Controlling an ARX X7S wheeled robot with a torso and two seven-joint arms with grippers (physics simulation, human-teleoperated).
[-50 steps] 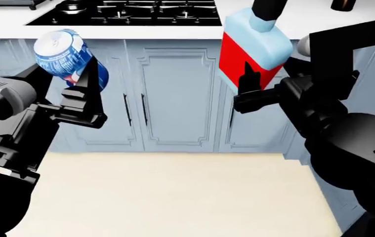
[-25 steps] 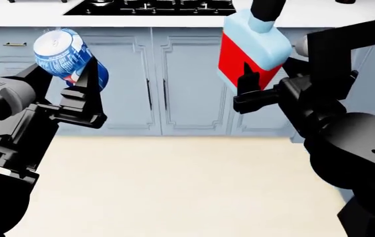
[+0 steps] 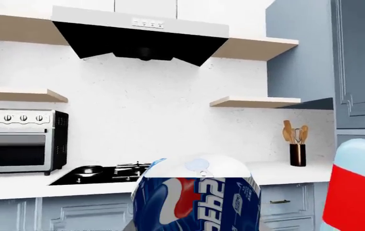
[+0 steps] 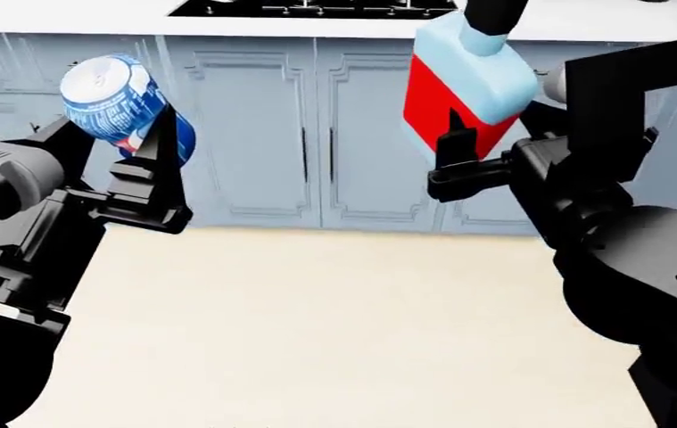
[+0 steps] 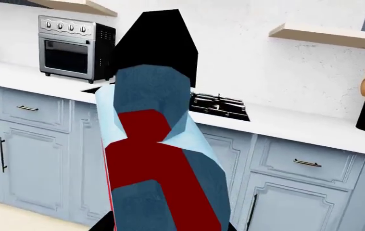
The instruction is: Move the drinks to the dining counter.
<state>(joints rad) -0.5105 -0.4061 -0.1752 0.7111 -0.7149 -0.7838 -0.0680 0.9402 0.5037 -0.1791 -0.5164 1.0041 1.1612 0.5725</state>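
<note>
Left gripper [image 4: 153,174] clamping the Pepsi can [image 4: 118,98], right gripper [image 4: 458,165] clamping the bottle [image 4: 463,85], both carried aloft facing the hob cabinets [image 4: 314,134]. Dining counter not visible; keeping both drinks upright and grips firm while driving seems wise.

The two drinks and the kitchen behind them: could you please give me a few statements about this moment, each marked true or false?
1. The left gripper holds the Pepsi can. True.
2. The bottle in the right gripper has a white cap. False: its cap is black.
3. A toaster oven sits on the worktop beside the gas hob. True.
4. The bottle's label is green. False: it is red.
5. Both drinks already rest on the worktop. False: both are held in the air before the cabinets.
</note>
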